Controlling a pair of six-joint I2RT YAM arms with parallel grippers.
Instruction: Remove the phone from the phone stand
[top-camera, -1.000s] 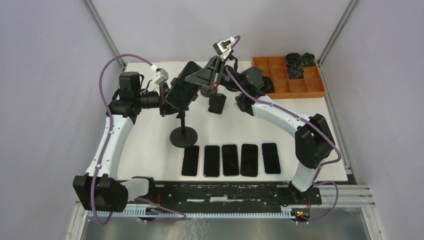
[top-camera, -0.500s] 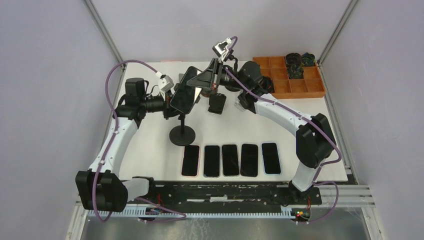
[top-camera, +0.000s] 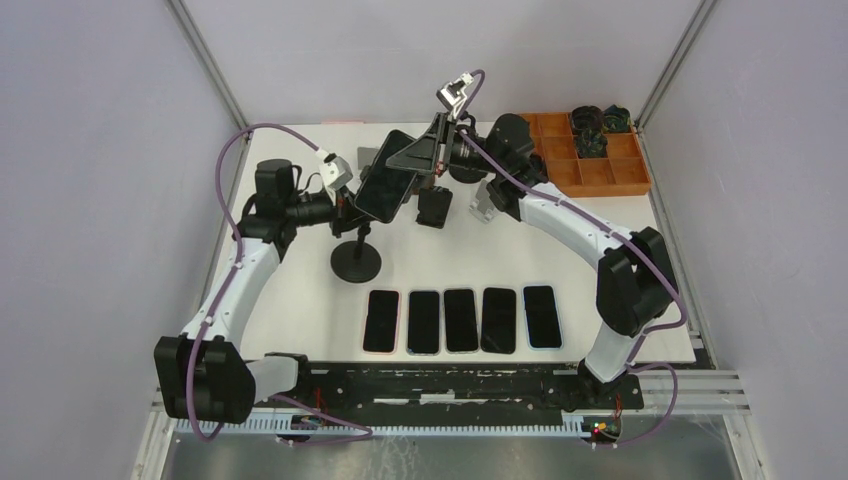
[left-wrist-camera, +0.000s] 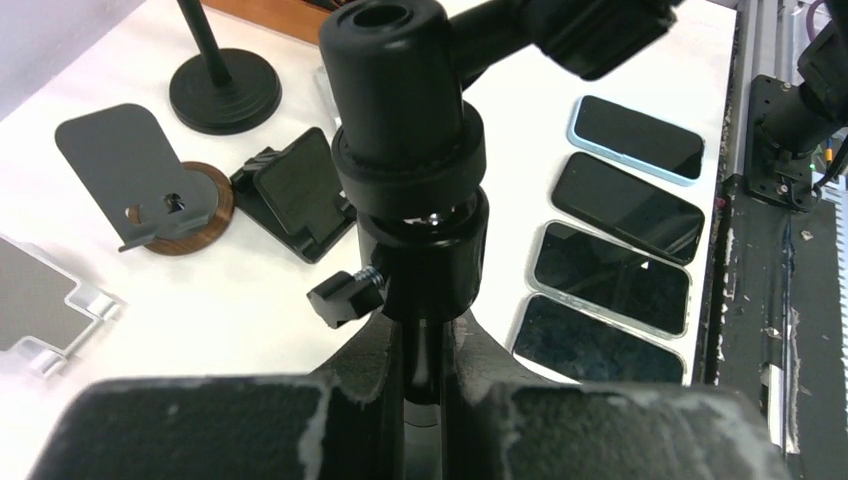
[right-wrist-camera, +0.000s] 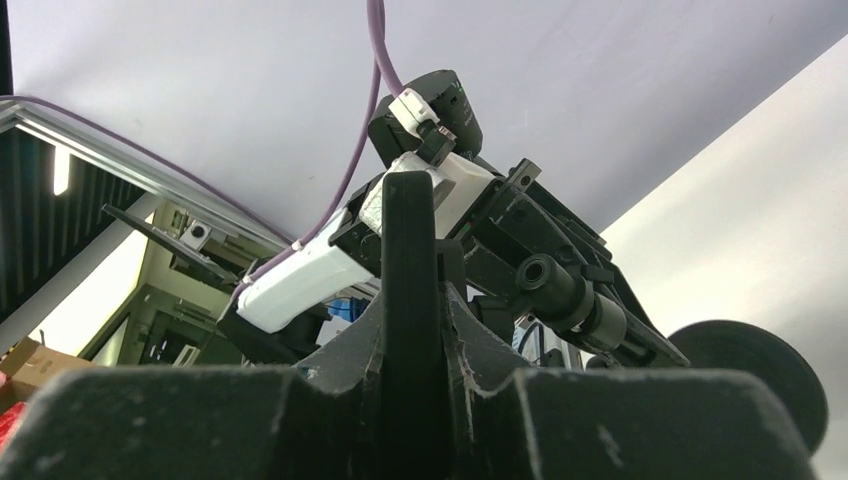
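The black phone stand has a round base in the air above the white table and a thin pole. My left gripper is shut on that pole just under the ball joint; in the left wrist view the pole sits pinched between my fingers. The dark phone is tilted at the stand's top. My right gripper is shut on the phone's upper edge. Seen from the right wrist, the phone stands edge-on between the fingers, with the stand's clamp arm behind it.
Several phones lie in a row near the front edge. A small black stand, a grey plate stand and another round-base stand sit behind. An orange compartment tray is at the back right.
Both arms shifted down with the phone and stand top. The stand's base swung in the air a little left and back, and the pole now leans.
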